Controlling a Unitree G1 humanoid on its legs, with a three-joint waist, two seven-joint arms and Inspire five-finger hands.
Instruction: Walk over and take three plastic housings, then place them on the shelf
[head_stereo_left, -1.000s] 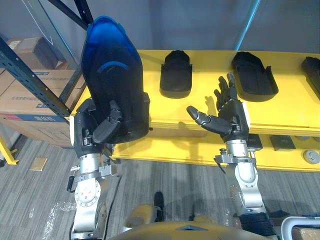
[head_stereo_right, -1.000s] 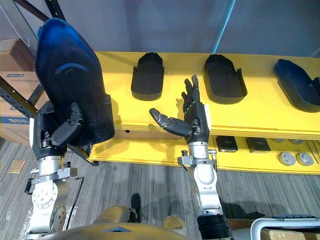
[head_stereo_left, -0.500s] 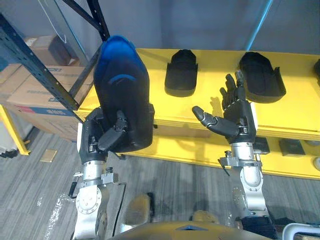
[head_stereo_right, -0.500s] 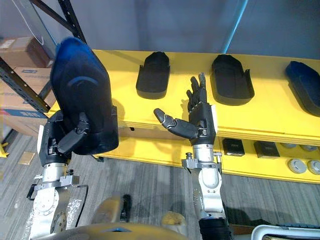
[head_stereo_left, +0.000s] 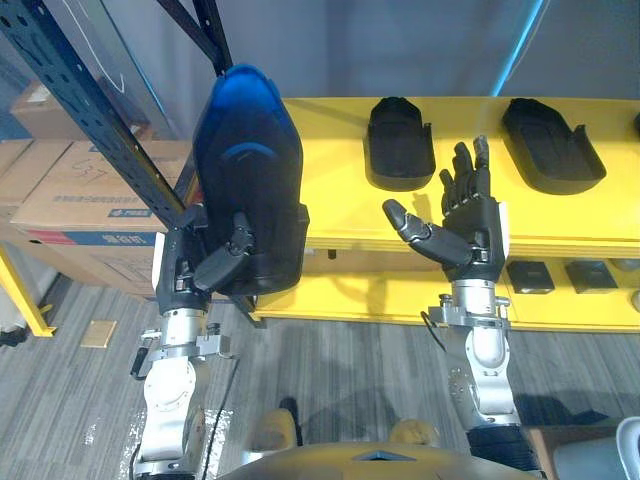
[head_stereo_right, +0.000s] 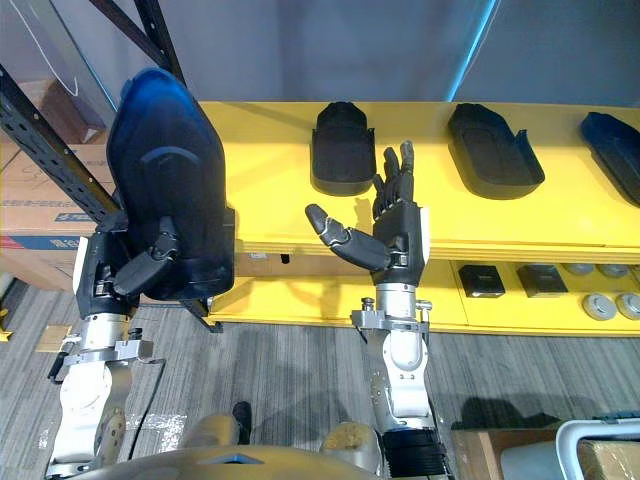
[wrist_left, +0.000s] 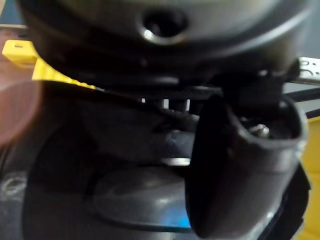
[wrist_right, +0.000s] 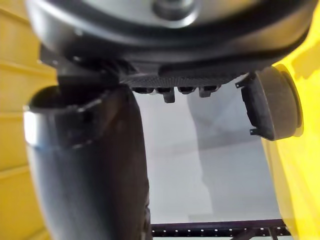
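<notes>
My left hand is shut on a large dark blue plastic housing, held upright in front of the yellow table's left end. In the left wrist view the housing sits against the palm with the thumb curled over it. My right hand is raised, open and empty, before the table's front edge. Two black housings lie on the yellow table top; a dark blue one lies at the far right.
A dark blue metal rack upright stands at the left, with cardboard boxes behind it. The table's lower yellow shelf carries small black blocks and grey round parts.
The whole view has shifted as I move: the table and rack slid right in the picture. The housing stays in my left hand and the right hand stays open.
</notes>
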